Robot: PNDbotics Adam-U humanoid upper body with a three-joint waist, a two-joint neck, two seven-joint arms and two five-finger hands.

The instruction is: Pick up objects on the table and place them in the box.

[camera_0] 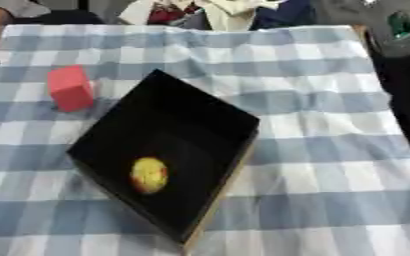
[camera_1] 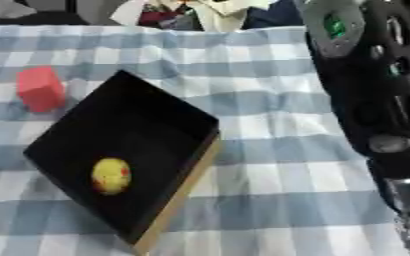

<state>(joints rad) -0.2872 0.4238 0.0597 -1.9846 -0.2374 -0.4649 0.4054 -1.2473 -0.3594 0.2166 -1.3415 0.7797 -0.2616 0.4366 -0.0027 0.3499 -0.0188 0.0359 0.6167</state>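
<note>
Robot hand state: cannot tell; only the right arm point(camera_1: 366, 95) shows.
Approach the red block point(camera_0: 70, 88) near the desk's far left edge from above, clearing the box point(camera_0: 213, 107) wall; the yellow ball point(camera_0: 148, 175) lies inside.

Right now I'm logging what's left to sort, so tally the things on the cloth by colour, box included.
Red block, on the cloth outside the box: 1
Yellow round thing, inside the box: 1
Black box: 1
Total: 3
</note>
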